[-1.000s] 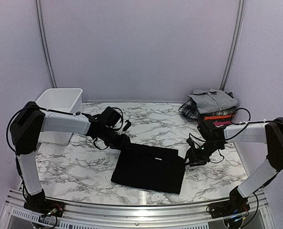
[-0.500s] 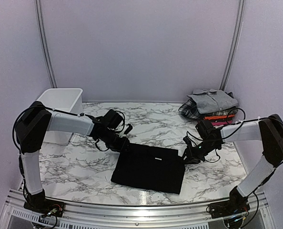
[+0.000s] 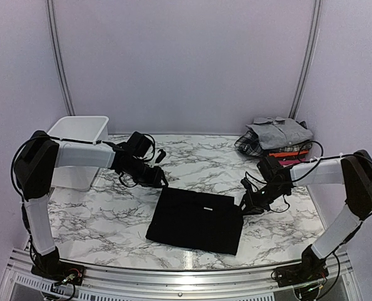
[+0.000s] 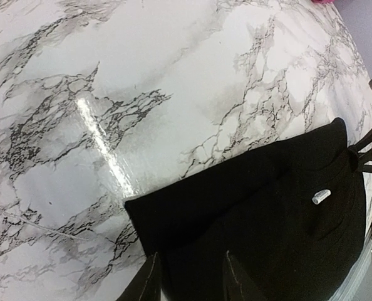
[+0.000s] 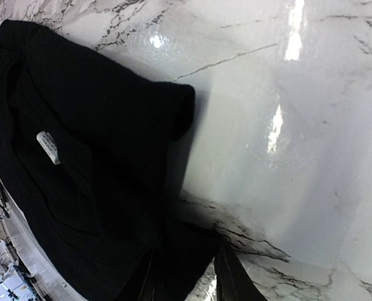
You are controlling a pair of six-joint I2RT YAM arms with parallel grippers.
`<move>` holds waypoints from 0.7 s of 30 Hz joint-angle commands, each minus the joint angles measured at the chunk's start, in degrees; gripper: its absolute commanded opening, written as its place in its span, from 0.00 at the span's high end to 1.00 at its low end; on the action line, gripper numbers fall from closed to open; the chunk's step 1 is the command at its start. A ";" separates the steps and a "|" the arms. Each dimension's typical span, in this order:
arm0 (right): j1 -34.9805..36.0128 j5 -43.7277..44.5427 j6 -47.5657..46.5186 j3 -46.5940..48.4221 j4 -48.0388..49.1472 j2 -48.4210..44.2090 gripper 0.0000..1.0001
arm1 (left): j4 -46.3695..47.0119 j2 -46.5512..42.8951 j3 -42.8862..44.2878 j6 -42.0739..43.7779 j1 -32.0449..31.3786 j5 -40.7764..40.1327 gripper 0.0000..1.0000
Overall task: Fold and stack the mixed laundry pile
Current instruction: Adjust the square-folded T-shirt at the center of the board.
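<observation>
A large black cloth (image 3: 195,219) lies folded into a rectangle on the marble table, a small white label (image 3: 206,209) showing on top. My left gripper (image 3: 161,184) is at its far left corner; in the left wrist view the gripper (image 4: 191,282) is partly open above the black cloth (image 4: 267,213), with fabric showing in the gap between its fingers. My right gripper (image 3: 241,207) is at the far right corner, likewise partly open, at the cloth (image 5: 79,157). At the back right sits a folded stack: grey collared shirt (image 3: 280,130), plaid piece (image 3: 248,143), red-pink piece (image 3: 290,160).
A white plastic basket (image 3: 79,147) stands at the back left, close behind my left arm. Bare marble table (image 3: 98,219) lies on either side of the cloth. A metal rail (image 3: 173,276) runs along the near edge.
Both grippers have narrowed at the cloth's far corners. The left one has drawn back and left, leaving its corner where it was. The right one has shifted a little toward the cloth.
</observation>
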 commanded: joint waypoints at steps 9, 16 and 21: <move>-1.04 0.92 -1.95 3.19 -1.24 0.96 0.74 | -1.13 5.26 1.76 0.39 -0.67 4.21 0.66; -1.15 0.59 -2.54 4.04 -1.60 1.52 0.76 | -1.16 5.58 1.03 0.66 -0.91 3.77 0.62; -1.11 0.12 -2.91 4.74 -1.95 1.51 0.83 | -1.12 4.12 1.09 1.14 -1.08 3.97 0.79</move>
